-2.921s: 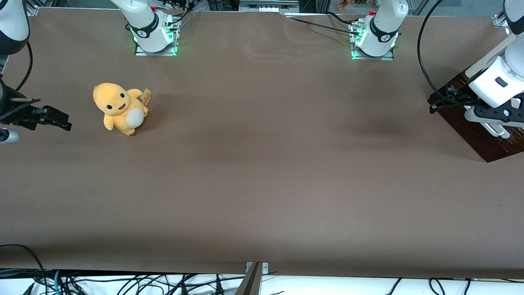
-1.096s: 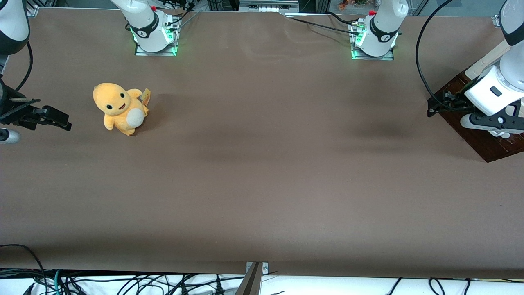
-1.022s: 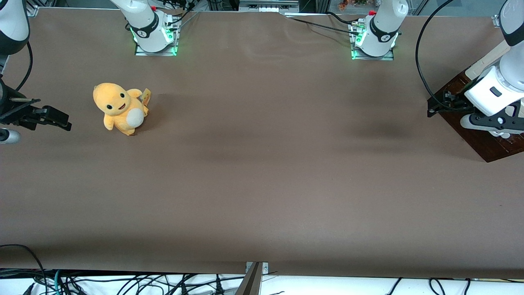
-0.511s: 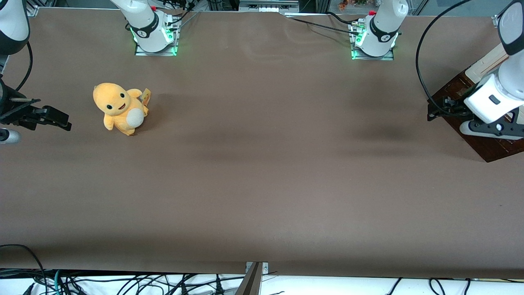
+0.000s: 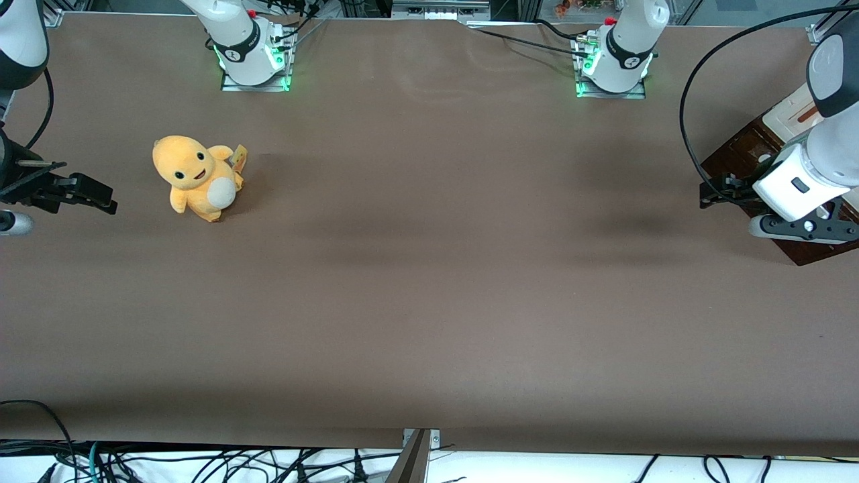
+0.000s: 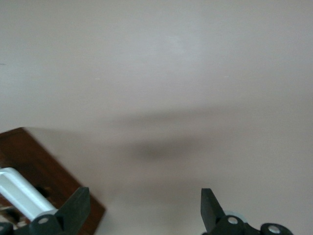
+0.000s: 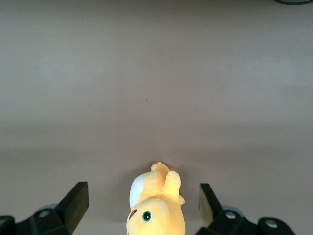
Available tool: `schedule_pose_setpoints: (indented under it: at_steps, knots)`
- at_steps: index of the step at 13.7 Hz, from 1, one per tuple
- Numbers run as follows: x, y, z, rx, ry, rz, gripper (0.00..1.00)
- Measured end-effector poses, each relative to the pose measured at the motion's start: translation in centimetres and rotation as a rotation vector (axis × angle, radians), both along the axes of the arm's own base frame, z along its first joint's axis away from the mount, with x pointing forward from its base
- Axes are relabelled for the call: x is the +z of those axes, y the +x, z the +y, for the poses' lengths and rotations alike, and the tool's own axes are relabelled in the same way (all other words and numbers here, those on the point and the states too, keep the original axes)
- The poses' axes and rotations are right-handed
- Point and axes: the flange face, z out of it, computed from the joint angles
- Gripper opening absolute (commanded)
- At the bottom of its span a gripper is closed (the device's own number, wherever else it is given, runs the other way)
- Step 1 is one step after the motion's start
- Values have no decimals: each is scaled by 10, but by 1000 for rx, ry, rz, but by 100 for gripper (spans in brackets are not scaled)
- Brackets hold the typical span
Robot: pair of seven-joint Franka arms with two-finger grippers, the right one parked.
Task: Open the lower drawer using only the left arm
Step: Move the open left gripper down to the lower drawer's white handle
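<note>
Front view: a yellow plush toy (image 5: 194, 176) sits well apart from the lower drawer (image 5: 738, 151), toward the parked arm's end of the brown tabletop (image 5: 429, 268), with bare surface between them. The drawer's dark wood front lies at the working arm's end, and a cream panel (image 5: 795, 114) shows just beside it, farther from the camera. The left arm (image 5: 829, 144) reaches over the drawer, its gripper (image 5: 802, 229) at the drawer's near edge. Over the past few seconds the wrist has come down and the gripper has slid toward the camera, uncovering the cream panel, while the drawer's near corner has stayed put. In the left wrist view the fingers (image 6: 73, 210) are spread wide and grasp nothing, with the white handle (image 6: 19, 193) just outside one of them. The drawer appears not yet pulled, and the handle probably needs to be caught before any pull.
</note>
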Motion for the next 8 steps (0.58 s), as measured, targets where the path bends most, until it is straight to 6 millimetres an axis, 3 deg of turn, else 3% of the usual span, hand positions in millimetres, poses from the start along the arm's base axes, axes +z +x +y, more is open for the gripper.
schedule_pose_setpoints:
  at_steps: [5, 8]
  knots:
    - [-4, -10, 17, 77, 237, 78, 100]
    - [-35, -9, 11, 200, 361, 148, 100]
